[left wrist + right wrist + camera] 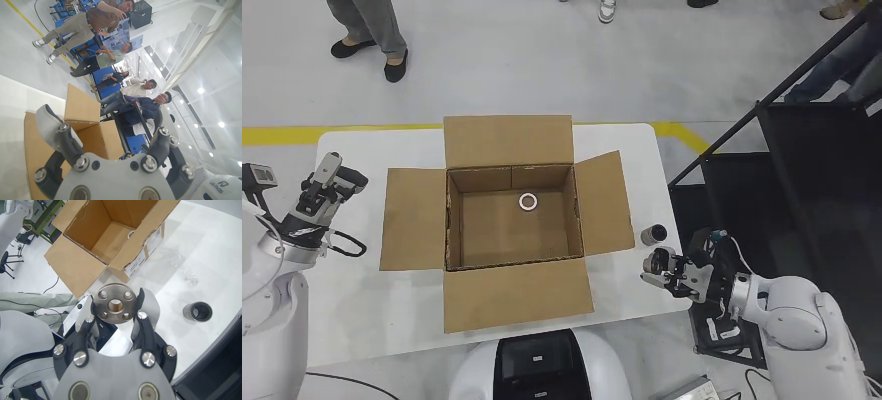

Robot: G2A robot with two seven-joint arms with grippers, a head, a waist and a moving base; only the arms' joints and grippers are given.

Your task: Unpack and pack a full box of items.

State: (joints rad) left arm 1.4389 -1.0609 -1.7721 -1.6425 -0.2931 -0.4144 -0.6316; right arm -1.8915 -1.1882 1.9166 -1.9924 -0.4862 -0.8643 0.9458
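Left arm: my left gripper [340, 173] sits over the table's [362, 320] left edge, nearer the far left corner. The wrist is tipped upward, with the fingers aimed past the cardboard box [508, 140].
Left jaws: spread wide, with the box's opening and right flap showing between them in the wrist view.
Right arm: my right gripper [660, 272] is down at table height at the right edge, toward the near right corner, and faces back across the table at the box.
Right jaws: closed on a metal flange [115, 303]. One pad is on each side of its rim, and its flat face with four bolt holes and a centre bore is turned to the wrist camera.
Box: it stands open in the middle of the table with all four flaps folded out flat. The right flap reaches toward the right edge and the near flap toward the near edge.
Room to move: there is bare white surface along the left edge beside the left flap. A narrower strip runs between the right flap and the right edge.
Ring [528, 202]: it lies flat on the box floor, close to the far wall and well apart from both grippers.
Cylinder [653, 234]: a short metal sleeve lying on its side by the right edge. It is just beyond the right flap's corner and near the right gripper, on its far side, not touching it.
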